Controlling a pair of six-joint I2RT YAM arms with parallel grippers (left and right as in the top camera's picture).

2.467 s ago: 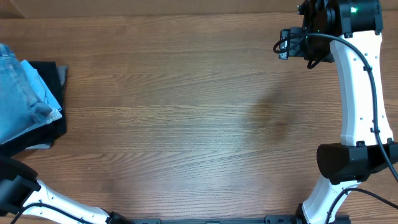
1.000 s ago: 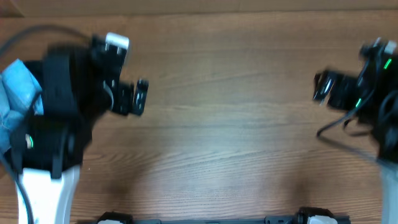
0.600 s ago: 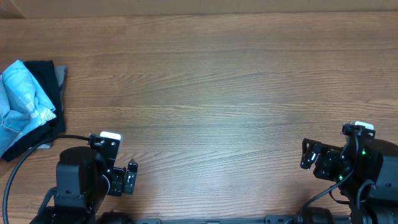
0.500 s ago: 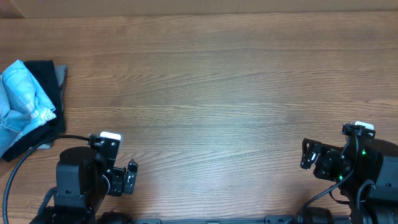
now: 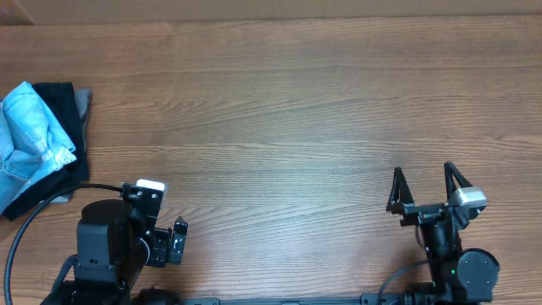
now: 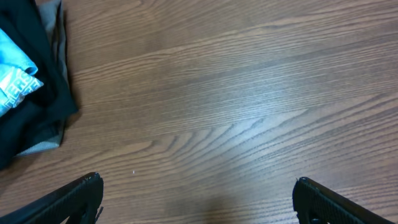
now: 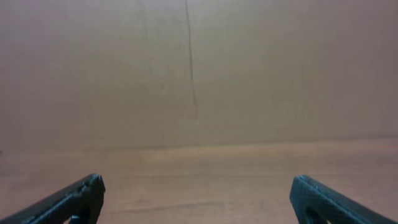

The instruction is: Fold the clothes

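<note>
Overhead, I see both arms tucked at the near edge, left gripper (image 5: 176,241) pointing right, right gripper (image 5: 422,182) pointing away, both spread, light blue garment bunched at the table's (image 5: 271,127) left edge, long axis unclear; left wrist shows parted fingers (image 6: 74,196) above wood; right wrist shows parted fingers (image 7: 74,199) too.

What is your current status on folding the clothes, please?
Left gripper open, empty. Right gripper open, empty. Light blue garment lying atop dark garments, far left, in neither grip. Bare table between, nothing in the way.
</note>
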